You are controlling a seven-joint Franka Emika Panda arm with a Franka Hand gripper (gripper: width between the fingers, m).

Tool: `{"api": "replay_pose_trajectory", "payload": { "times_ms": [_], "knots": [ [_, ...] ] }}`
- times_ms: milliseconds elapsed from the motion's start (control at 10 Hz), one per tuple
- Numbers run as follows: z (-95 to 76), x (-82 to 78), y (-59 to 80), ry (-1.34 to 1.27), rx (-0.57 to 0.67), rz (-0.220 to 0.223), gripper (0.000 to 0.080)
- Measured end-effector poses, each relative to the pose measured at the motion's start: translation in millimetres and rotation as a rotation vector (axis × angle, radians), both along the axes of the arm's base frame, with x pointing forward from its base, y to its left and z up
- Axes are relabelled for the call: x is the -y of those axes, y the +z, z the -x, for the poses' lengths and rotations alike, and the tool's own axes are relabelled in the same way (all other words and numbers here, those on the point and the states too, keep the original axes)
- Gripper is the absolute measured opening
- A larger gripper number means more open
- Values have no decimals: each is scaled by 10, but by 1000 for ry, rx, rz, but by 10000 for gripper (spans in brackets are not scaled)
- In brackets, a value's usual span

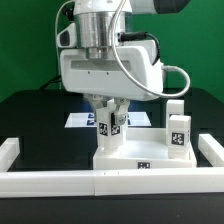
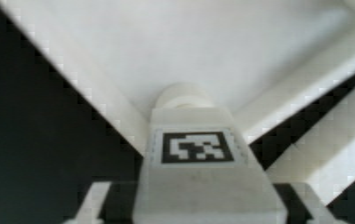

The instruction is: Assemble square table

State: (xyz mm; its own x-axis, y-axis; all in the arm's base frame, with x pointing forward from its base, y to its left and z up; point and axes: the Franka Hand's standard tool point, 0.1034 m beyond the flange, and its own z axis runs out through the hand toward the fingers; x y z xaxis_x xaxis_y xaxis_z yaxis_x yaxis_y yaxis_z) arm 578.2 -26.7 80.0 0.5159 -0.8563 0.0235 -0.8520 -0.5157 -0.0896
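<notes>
My gripper (image 1: pixel 110 122) is shut on a white tagged leg (image 1: pixel 109 133) and holds it upright over the exterior view's left part of the square table's white panel (image 1: pixel 150 155). The leg's lower end is at the panel's surface; I cannot tell whether it touches. In the wrist view the leg (image 2: pixel 197 150) fills the space between both fingers (image 2: pixel 108 205) of the gripper (image 2: pixel 197 208), with the panel (image 2: pixel 121 50) below. A second leg (image 1: pixel 178 131) stands upright at the panel's right side. A third leg (image 1: pixel 175 105) stands behind it.
A long low white wall (image 1: pixel 70 181) edges the black surface along the front and both sides. The marker board (image 1: pixel 78 118) lies flat behind the arm. A green backdrop closes the far side.
</notes>
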Motion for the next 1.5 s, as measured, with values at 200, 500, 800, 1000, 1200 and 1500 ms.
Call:
{"api": "replay_pose_trajectory", "payload": {
  "times_ms": [200,500,800,1000,1200,1500],
  "knots": [
    [-23,-23,-5,-197,3,-14,290],
    [-51,-37,-4,-413,1,-41,291],
    [-51,-41,-6,-468,0,-46,370],
    [-50,-41,-8,-419,0,-42,504],
    [-46,-45,-10,-256,2,-24,614],
    [-43,-96,-20,33,8,-1,649]
  ]
}}
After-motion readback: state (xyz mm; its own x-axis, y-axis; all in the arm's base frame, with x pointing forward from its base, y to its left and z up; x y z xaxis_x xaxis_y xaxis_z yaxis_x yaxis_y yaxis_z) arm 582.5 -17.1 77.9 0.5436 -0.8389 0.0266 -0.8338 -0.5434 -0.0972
